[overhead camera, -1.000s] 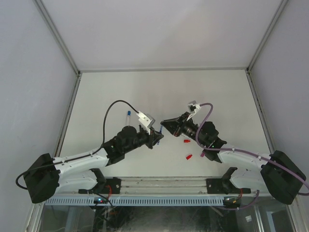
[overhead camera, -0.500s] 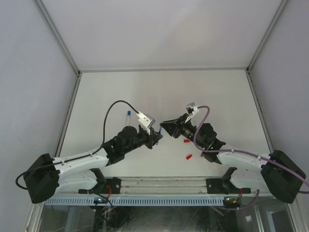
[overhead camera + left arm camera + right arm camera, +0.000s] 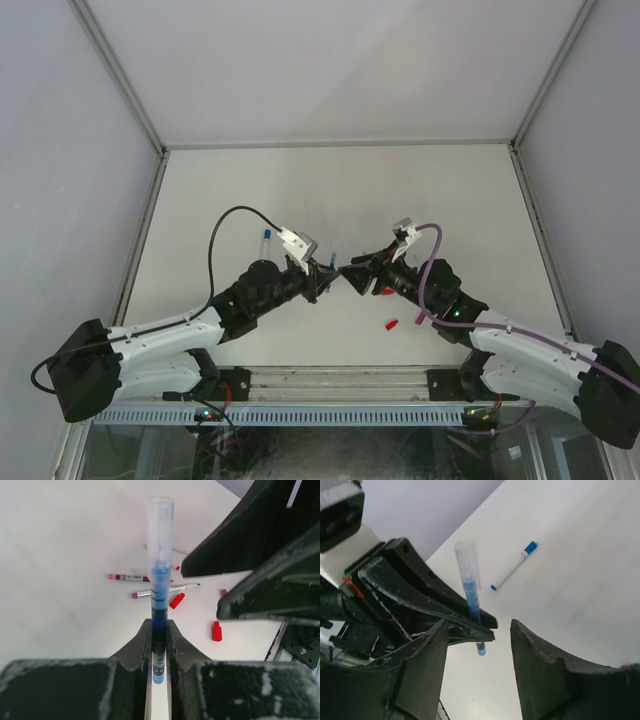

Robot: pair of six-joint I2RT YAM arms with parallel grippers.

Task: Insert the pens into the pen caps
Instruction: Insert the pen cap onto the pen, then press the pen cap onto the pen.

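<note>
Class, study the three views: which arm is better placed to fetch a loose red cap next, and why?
Right. The right pincer stands open and empty, and a red cap lies close beside that arm. The left pincer is shut on the blue pen, so it is occupied.

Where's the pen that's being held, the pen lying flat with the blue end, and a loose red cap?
held pen (image 3: 160,587): left wrist view, on its blue middle section.
lying pen (image 3: 512,566): right wrist view, on the middle of its white barrel.
red cap (image 3: 216,631): left wrist view, on the cap's body.
</note>
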